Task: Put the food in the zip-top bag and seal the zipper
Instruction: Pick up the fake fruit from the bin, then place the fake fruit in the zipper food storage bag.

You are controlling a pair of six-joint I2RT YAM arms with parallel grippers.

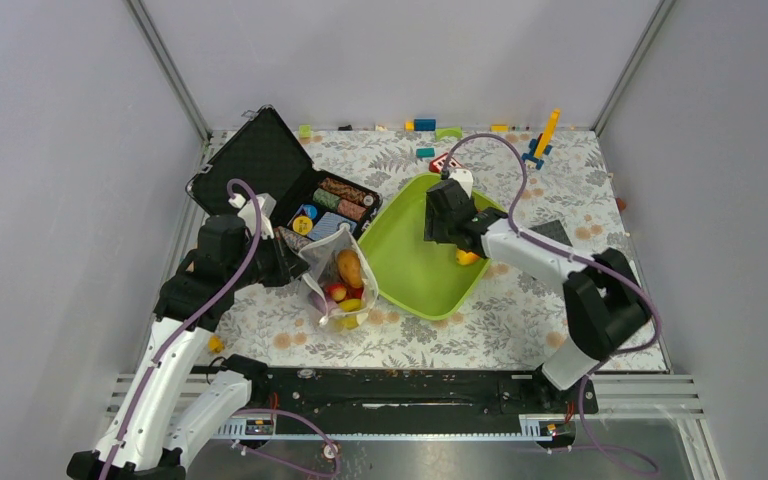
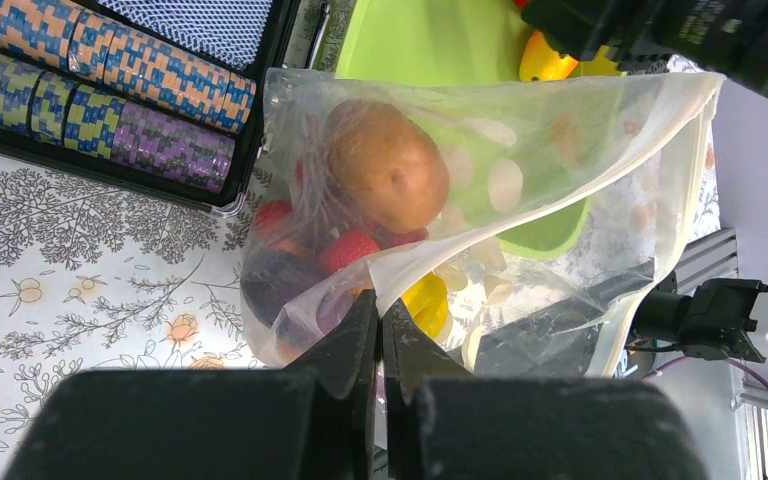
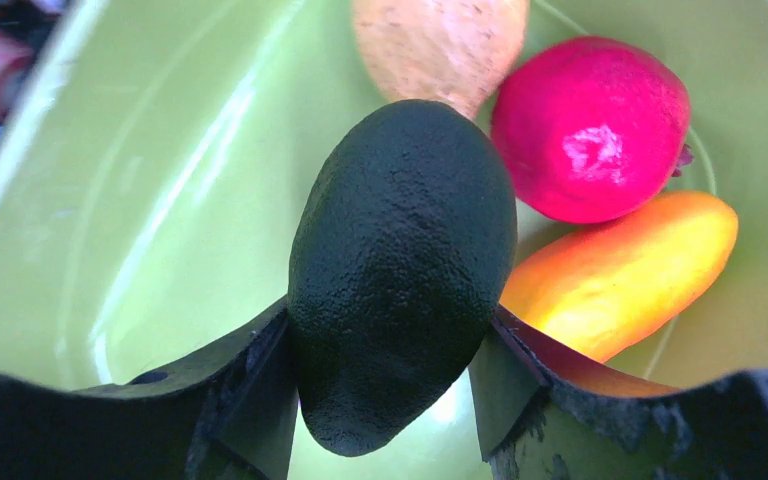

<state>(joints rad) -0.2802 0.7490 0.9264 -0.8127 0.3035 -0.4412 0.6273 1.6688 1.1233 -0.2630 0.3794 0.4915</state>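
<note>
A table (image 1: 520, 320) with a flowered cloth stands between grey walls (image 1: 60, 150). The right arm (image 1: 540, 250) bends at the elbow and reaches left over the lime-green tray (image 1: 410, 280), with the right claw (image 3: 385, 365) pointing down into it. This claw is clamped on both sides of a dark avocado (image 3: 400, 250). Beyond the claw, a red fruit (image 3: 590, 130), an orange mango (image 3: 620, 275) and a tan fruit (image 3: 440, 40) lie in the tray. The left arm (image 1: 175, 330) stretches forward. The left claw (image 2: 380, 325) is pressed together on the edge of the clear zip-top bag (image 2: 560, 140). The bag spreads out in front of this claw and holds a brown potato (image 2: 385, 165), red strawberries (image 2: 350, 248) and a yellow piece (image 2: 425, 300).
</note>
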